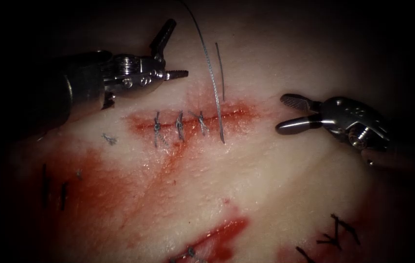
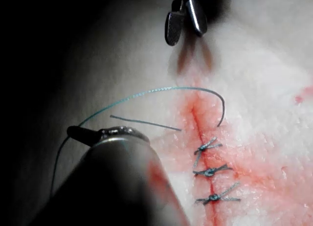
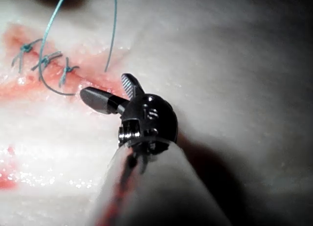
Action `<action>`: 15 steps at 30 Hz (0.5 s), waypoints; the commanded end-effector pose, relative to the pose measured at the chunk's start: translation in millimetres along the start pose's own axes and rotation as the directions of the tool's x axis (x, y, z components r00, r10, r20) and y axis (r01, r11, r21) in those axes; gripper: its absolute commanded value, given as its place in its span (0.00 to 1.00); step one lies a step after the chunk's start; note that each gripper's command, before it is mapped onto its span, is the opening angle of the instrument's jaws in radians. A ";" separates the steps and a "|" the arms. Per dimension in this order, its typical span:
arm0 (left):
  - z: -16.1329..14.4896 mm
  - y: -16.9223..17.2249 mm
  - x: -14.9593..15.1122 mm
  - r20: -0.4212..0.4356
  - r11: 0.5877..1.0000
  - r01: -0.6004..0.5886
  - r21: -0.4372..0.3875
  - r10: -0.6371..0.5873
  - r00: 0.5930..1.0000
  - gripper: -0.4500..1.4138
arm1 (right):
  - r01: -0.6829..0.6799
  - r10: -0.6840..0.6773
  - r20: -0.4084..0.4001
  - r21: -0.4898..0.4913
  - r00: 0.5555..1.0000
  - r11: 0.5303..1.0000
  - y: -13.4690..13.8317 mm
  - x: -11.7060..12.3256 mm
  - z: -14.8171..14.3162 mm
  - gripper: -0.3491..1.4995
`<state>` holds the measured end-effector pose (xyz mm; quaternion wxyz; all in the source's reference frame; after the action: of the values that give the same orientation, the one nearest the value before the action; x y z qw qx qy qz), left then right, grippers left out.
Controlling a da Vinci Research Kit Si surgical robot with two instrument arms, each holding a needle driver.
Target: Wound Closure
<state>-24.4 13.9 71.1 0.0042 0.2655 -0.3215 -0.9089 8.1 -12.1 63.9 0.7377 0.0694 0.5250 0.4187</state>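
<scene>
Pork-belly tissue [image 1: 275, 180], pale, glossy and smeared with red fluid [image 1: 100, 190], is seen in the endoscope view with a horizontal red cut [image 1: 192, 119] closed by three knotted blue-grey stitches [image 1: 179, 127]. A fine thread [image 1: 210, 73] is run down across the cut just right of the last stitch, with a short loose thread end [image 1: 221, 73] beside it. No needle can be made out. The left arm's steel needle driver [image 1: 171, 51] is held above and left of the cut, jaws spread wide, nothing gripped. The right arm's polished steel needle driver [image 1: 290, 114] is parked off the cut's right end, ribbed jaws also spread, nothing gripped.

In the left wrist view, the thread [image 2: 161, 90] is shown as a teal arc dipping into the tissue beside the cut [image 2: 195, 118], with the stitches [image 2: 210, 172] lined up along it; the other arm's tool [image 2: 185, 25] is seen beyond, jaws apart.

In the right wrist view, the tool's [image 3: 110, 91] jaws are seen apart, close to the cut [image 3: 93, 81], with the thread [image 3: 46, 35] looped past the stitches [image 3: 44, 62].
</scene>
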 end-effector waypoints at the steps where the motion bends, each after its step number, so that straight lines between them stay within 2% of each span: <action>1: 1.4 -0.6 -0.2 -0.010 1.000 -0.006 0.003 0.006 1.000 0.69 | 0.000 0.000 -0.003 0.003 1.000 1.000 0.1 0.0 1.1 0.98; 7: 4.1 -2.0 -2.2 -0.038 0.995 -0.095 0.035 0.096 0.995 0.64 | -0.003 0.003 -0.006 0.003 1.000 1.000 -0.1 -0.4 1.3 0.98; 11: 5.6 -2.9 -3.2 -0.049 0.993 -0.108 0.050 0.111 0.993 0.59 | -0.012 0.012 -0.006 0.007 1.000 1.000 -0.3 -0.7 1.6 0.98; 15: 7.0 -3.4 -3.9 -0.044 0.989 -0.135 0.054 0.138 0.990 0.59 | -0.014 0.014 -0.001 0.010 1.000 1.000 -0.5 -1.2 2.0 0.98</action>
<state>-23.5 20.9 75.7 0.0707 0.2622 -0.3610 -0.8921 9.1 -13.0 64.9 0.7346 0.0760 0.5258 0.4220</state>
